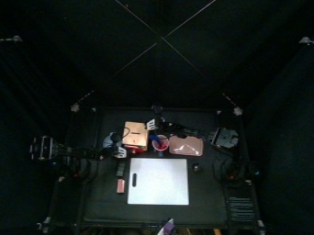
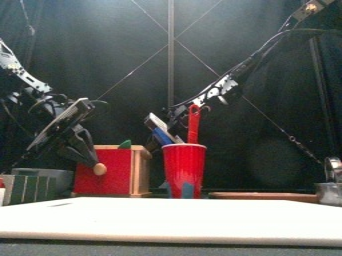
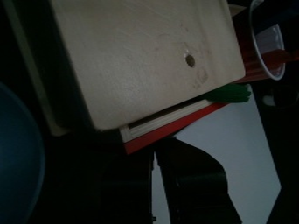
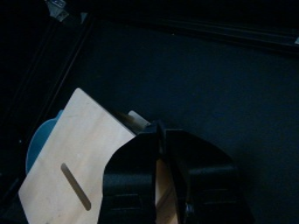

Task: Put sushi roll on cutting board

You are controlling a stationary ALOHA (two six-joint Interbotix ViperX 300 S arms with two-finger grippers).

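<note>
I'm looking at one small black worktop (image 1: 208,197) penned in by black curtains (image 1: 73,55). One white cutting board (image 1: 166,184) lies at the front. One small dark oblong, which I take for the sushi roll (image 1: 134,177), rests just to the left of it. Behind it stand one red cup (image 2: 183,168) and one red box (image 2: 118,170) with a wooden lid. The left tool (image 2: 74,150) hangs beside the box, fingers shut and empty. The right tool (image 4: 163,166) is narrowly parted, with the box showing through the gap.
</note>
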